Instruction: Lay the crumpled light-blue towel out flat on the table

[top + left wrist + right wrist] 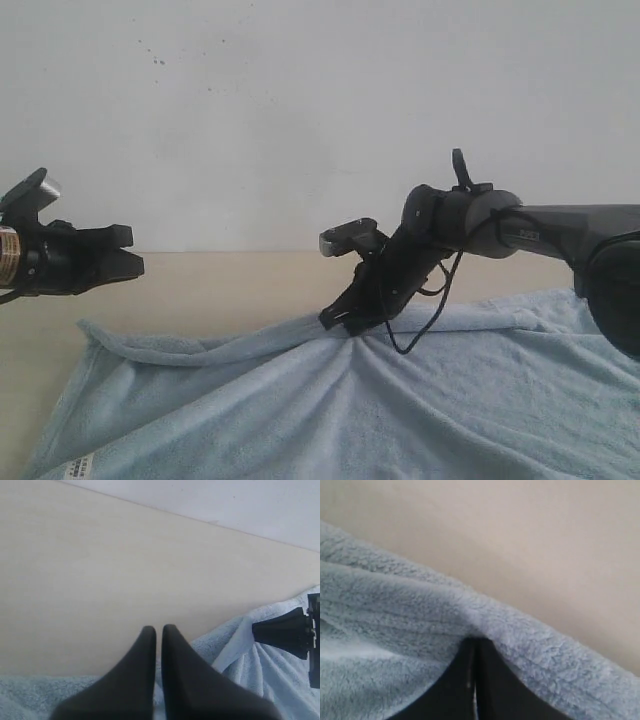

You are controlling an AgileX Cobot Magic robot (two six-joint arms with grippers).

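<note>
Black, hard-shelled right gripper (338, 321): tapered jaws pressed together, pressing on the far edge of the towel (360, 410). Creases fan out from the jaws. Towel pale blue, fluffy terry, lying over the near part of the counter (220, 280); left edge rolled over, small white printed label (80, 466) at the near-left corner. Counter smooth, matte beige. Left gripper (132, 262) pressed together on nothing, hanging in the air, not touching the cloth.
</note>
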